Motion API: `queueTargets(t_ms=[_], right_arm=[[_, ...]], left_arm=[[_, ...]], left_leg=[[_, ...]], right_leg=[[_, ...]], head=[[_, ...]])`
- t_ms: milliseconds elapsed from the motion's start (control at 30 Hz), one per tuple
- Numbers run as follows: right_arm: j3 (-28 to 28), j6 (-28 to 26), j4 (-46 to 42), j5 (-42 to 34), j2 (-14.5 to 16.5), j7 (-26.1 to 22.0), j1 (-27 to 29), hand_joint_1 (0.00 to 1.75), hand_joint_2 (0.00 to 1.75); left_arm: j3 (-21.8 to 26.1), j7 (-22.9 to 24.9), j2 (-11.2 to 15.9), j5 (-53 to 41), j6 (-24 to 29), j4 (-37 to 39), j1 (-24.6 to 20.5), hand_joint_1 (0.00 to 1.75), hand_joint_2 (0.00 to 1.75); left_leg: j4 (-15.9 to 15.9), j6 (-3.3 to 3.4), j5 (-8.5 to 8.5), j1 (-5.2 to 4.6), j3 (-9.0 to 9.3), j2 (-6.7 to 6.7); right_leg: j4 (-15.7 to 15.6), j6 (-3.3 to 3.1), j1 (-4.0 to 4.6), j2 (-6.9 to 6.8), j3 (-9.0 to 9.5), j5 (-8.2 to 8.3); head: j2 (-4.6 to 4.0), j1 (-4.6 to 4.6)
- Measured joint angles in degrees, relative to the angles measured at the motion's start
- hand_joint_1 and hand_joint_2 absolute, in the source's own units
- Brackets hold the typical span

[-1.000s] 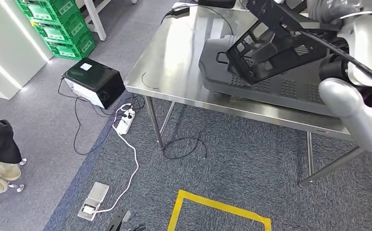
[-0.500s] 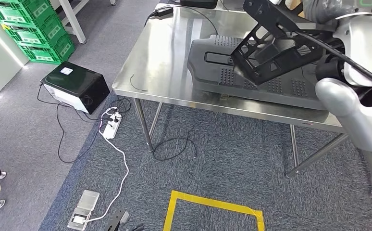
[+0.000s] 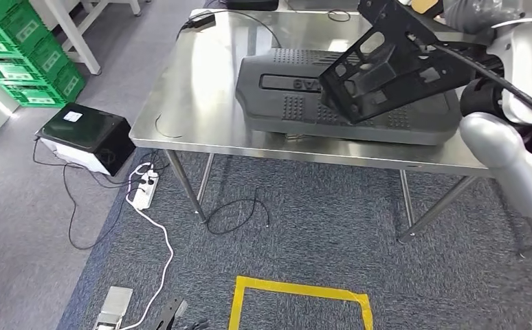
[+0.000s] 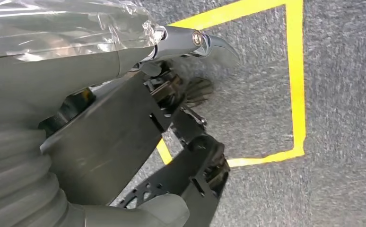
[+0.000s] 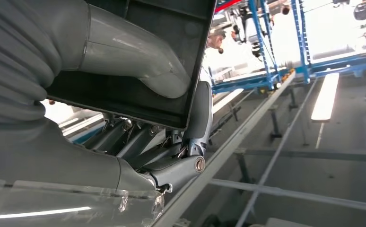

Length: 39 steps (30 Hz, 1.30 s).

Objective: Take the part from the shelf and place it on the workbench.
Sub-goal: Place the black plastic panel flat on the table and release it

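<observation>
Nearer now, the steel workbench (image 3: 201, 103) lies under the black openwork part (image 3: 387, 65), gripped by right robot hand (image 5: 138, 66).

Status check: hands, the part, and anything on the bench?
Right hand grips the black part; left hand does not hold it. Part is above the workbench, not set down. Large black panel occupies the bench beneath.

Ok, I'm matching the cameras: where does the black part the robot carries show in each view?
Head view: black part upper right, seen against the workbench.
Left wrist view: black part not in view.
Right wrist view: top left, behind the right hand.
Shared landmark: yellow tape square, head and left wrist views.
</observation>
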Motion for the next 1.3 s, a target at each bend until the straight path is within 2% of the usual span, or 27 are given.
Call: queueTargets(t_ms=[67, 100, 133, 200, 267, 300, 367, 433, 467, 533, 567, 600, 633, 667, 700, 733, 800, 900, 967, 1000, 1067, 1100, 1133, 1167, 1233, 1267, 1300], right_arm=[[0.01, -0.02, 0.00, -0.08, 0.02, 0.00, 0.15, 1.75, 1.75], [0.01, -0.02, 0.00, -0.11, 0.03, 0.01, 0.24, 1.75, 1.75], [0.02, -0.02, 0.00, -0.13, 0.04, 0.01, 0.31, 1.75, 1.75], [0.02, -0.02, 0.00, -0.16, 0.04, 0.02, 0.37, 1.75, 1.75], [0.02, -0.02, 0.00, -0.23, 0.03, 0.04, 0.42, 1.75, 1.75], [0.02, -0.02, 0.00, -0.30, 0.03, 0.08, 0.47, 1.75, 1.75], [0.02, -0.05, 0.00, -0.68, -0.04, 0.15, 0.54, 1.75, 1.75], [0.02, -0.21, 0.01, -1.40, -0.21, 0.17, 0.59, 1.75, 1.75], [0.02, -0.47, 0.02, -1.79, -0.30, 0.17, 0.61, 1.75, 1.75], [0.02, -1.72, 0.02, -2.27, -0.39, 0.17, 0.80, 1.75, 1.75], [0.02, -2.83, 0.02, -2.36, -0.39, 0.17, 0.94, 1.75, 1.75], [0.02, -4.01, 0.02, -2.38, -0.39, 0.17, 1.08, 1.75, 1.75], [0.02, -5.11, 0.02, -2.35, -0.39, 0.17, 1.14, 1.75, 1.75], [0.02, -5.87, 0.02, -2.31, -0.39, 0.17, 1.11, 1.75, 1.75], [-0.02, -6.27, 0.01, -2.30, -0.39, 0.17, 1.03, 1.75, 1.75], [-0.07, -6.48, 0.01, -2.30, -0.39, 0.17, 0.92, 1.75, 1.75], [-0.21, -6.61, -0.04, -2.26, -0.38, 0.15, 0.63, 1.75, 1.75], [-0.33, -6.69, -0.23, -2.04, -0.29, 0.04, -0.13, 1.75, 1.75], [-0.36, -6.68, -0.53, -1.92, -0.09, -0.02, -1.12, 1.75, 1.75], [-0.37, -6.67, -0.68, -1.85, 0.04, -0.04, -1.56, 1.75, 1.75], [-0.37, -6.61, -0.85, -1.71, 0.34, -0.07, -2.12, 1.75, 1.75], [-0.37, -6.57, -0.90, -1.68, 0.49, -0.08, -2.23, 1.75, 1.75], [-0.37, -6.52, -0.93, -1.67, 0.64, -0.09, -2.31, 1.75, 1.75], [-0.37, -6.47, -0.95, -1.71, 0.80, -0.12, -2.38, 1.75, 1.75], [-0.36, -6.41, -0.96, -1.95, 1.08, -0.20, -2.56, 1.75, 1.75], [-0.34, -6.43, -0.95, -2.13, 1.19, -0.24, -2.68, 1.75, 1.75], [-0.32, -6.46, -0.95, -2.33, 1.26, -0.27, -2.80, 1.75, 1.75]], left_arm=[[0.00, -0.02, 0.00, -0.01, -0.02, 0.00, 0.21, 0.00, 1.75], [0.00, -0.02, 0.00, -0.01, -0.02, 0.00, 0.31, 0.00, 1.75], [0.00, -0.02, 0.00, -0.02, -0.02, 0.00, 0.35, 0.00, 1.75], [0.00, -0.01, 0.01, -0.03, -0.02, 0.01, 0.37, 0.00, 1.75], [0.00, -0.01, 0.04, -0.07, -0.01, 0.03, 0.39, 0.00, 1.75], [0.00, -0.01, 0.05, -0.11, -0.01, 0.04, 0.40, 0.00, 1.75], [0.00, -0.01, 0.06, -0.17, 0.00, 0.04, 0.34, 0.00, 1.75], [0.01, -0.04, 0.03, -0.19, 0.00, 0.04, 0.22, 0.00, 1.75], [0.01, -0.06, 0.02, -0.20, 0.00, 0.04, 0.18, 0.00, 1.75], [0.01, -0.08, 0.02, -0.28, 0.01, 0.04, 0.23, 0.00, 1.75], [0.01, -0.08, 0.02, -0.37, 0.01, 0.05, 0.28, 0.00, 1.75], [0.00, -0.08, 0.02, -0.47, 0.02, 0.05, 0.33, 0.00, 1.75], [0.00, -0.08, 0.02, -0.55, 0.03, 0.05, 0.34, 0.00, 1.75], [0.00, -0.08, 0.02, -0.60, 0.04, 0.05, 0.33, 0.00, 1.75], [0.00, -0.08, 0.02, -0.61, 0.06, 0.05, 0.31, 0.00, 1.75], [0.01, -0.08, 0.02, -0.61, 0.09, 0.06, 0.28, 0.00, 1.75], [0.01, -0.08, 0.02, -0.63, 0.15, 0.07, 0.22, 0.00, 1.75], [0.00, -0.09, 0.02, -0.70, 0.17, 0.07, 0.12, 0.00, 1.75], [0.00, -0.10, 0.02, -0.74, 0.17, 0.07, -0.04, 0.00, 1.75], [0.00, -0.10, 0.02, -0.77, 0.17, 0.07, -0.09, 0.00, 1.75], [0.00, -0.10, 0.02, -0.80, 0.17, 0.07, -0.08, 0.00, 1.75], [0.00, -0.09, 0.02, -0.80, 0.17, 0.07, -0.05, 0.00, 1.75], [0.00, -0.09, 0.02, -0.79, 0.17, 0.07, -0.04, 0.00, 1.75], [0.00, -0.08, 0.02, -0.76, 0.17, 0.07, -0.04, 0.00, 1.75], [0.00, -0.08, 0.03, -0.67, 0.25, 0.08, -0.04, 0.00, 1.75], [0.00, -0.08, 0.04, -0.61, 0.31, 0.09, -0.03, 0.00, 1.75], [0.00, -0.08, 0.05, -0.56, 0.40, 0.10, -0.01, 0.00, 1.75]], left_leg=[[7.50, -0.08, -2.76, 0.00, -4.10, -0.71], [9.37, -0.03, -2.81, -0.01, -5.39, -0.84], [8.91, 0.12, -1.63, -0.02, -5.59, -0.93], [2.27, 0.71, 3.05, -0.09, -3.24, -1.66], [-4.80, 1.34, 6.18, -0.14, -0.51, -2.94], [-6.54, 1.55, 6.58, -0.21, 0.11, -3.38], [-7.41, 1.85, 6.38, -0.29, 0.44, -3.06], [-8.27, 2.39, 6.58, -0.17, 1.07, -2.61], [-8.72, 2.65, 6.68, -0.07, 1.44, -2.40], [-9.04, 2.96, 6.58, -0.01, 1.92, -2.03], [-9.00, 3.00, 6.41, 0.01, 2.05, -1.84], [-8.91, 2.97, 6.16, 0.04, 2.22, -1.67], [-8.75, 2.85, 5.83, 0.12, 2.43, -1.53], [-8.53, 2.65, 5.41, 0.24, 2.71, -1.43], [-8.23, 2.37, 4.88, 0.36, 3.02, -1.35], [-7.93, 2.03, 4.38, 0.39, 3.24, -1.29], [-7.48, 1.36, 3.65, 0.28, 3.46, -1.21], [-7.55, 0.47, 3.08, 0.20, 3.87, -1.03], [-5.05, -0.05, 1.49, 0.27, 3.15, -1.00], [-2.00, -0.21, 0.01, 0.30, 1.82, -1.02], [5.92, -0.30, -2.86, 0.30, -2.39, -1.03], [8.58, -0.23, -3.22, 0.28, -4.17, -1.03], [9.33, -0.04, -2.44, 0.23, -5.14, -1.03], [7.78, 0.30, -0.54, 0.09, -5.08, -1.04], [0.38, 1.45, 4.57, -0.41, -2.85, -1.16], [-3.16, 1.96, 6.27, -0.63, -1.68, -1.21], [-5.44, 2.30, 7.12, -0.83, -0.93, -1.22]], right_leg=[[0.01, -0.35, 0.13, 0.83, 0.10, -0.14], [0.02, -0.42, 0.20, 1.29, 0.17, -0.21], [0.02, -0.44, 0.26, 1.78, 0.30, -0.29], [0.03, -0.37, 0.30, 2.67, 0.65, -0.50], [0.14, -0.02, 0.40, 3.52, 0.77, -0.75], [0.14, 0.23, 0.34, 3.85, 0.72, -0.83], [-0.04, 0.89, 0.18, 4.38, 0.69, -0.91], [0.98, 1.52, 0.11, 3.45, 0.39, -1.61], [2.88, 1.81, 0.12, 2.60, -0.45, -2.64], [9.56, 2.31, -0.01, 1.01, -3.92, -5.54], [12.90, 2.56, -0.17, 0.72, -5.90, -6.50], [14.80, 2.77, -0.36, 0.57, -7.26, -6.50], [14.66, 2.97, -0.54, 0.45, -7.63, -5.41], [12.30, 3.13, -0.69, 0.30, -6.85, -3.36], [8.41, 3.27, -0.80, 0.03, -5.28, -1.08], [4.97, 3.31, -0.70, -0.22, -3.67, 0.37], [1.11, 2.85, -0.48, -0.45, -1.83, 1.19], [0.84, 1.60, -0.33, -0.13, -1.54, 0.51], [0.65, 0.76, -0.42, -0.04, -1.03, 0.20], [0.58, 0.38, -0.42, -0.05, -0.71, 0.00], [0.58, -0.21, -0.19, 0.03, -0.18, -0.46], [0.58, -0.35, -0.04, 0.15, 0.10, -0.69], [0.58, -0.42, 0.12, 0.32, 0.43, -0.92], [0.58, -0.43, 0.27, 0.50, 0.81, -1.17], [0.58, -0.33, 0.55, 0.76, 1.57, -1.68], [0.62, -0.18, 0.67, 0.90, 1.78, -1.92], [0.61, 0.01, 0.68, 0.99, 1.86, -2.07]], head=[[0.00, -0.68], [0.00, -0.89], [0.00, -1.07], [0.00, -1.37], [0.00, -1.54], [0.00, -1.51], [0.00, -1.42], [0.00, -1.22], [0.00, -0.93], [0.00, -0.19], [0.00, 0.09], [0.00, 0.33], [0.00, 0.56], [0.00, 0.75], [0.00, 0.97], [0.00, 1.20], [0.00, 1.53], [0.00, 1.07], [0.00, 0.47], [0.00, 0.08], [0.00, -0.70], [0.00, -0.95], [0.00, -1.15], [0.00, -1.35], [0.00, -1.70], [0.00, -1.76], [0.00, -1.74]])
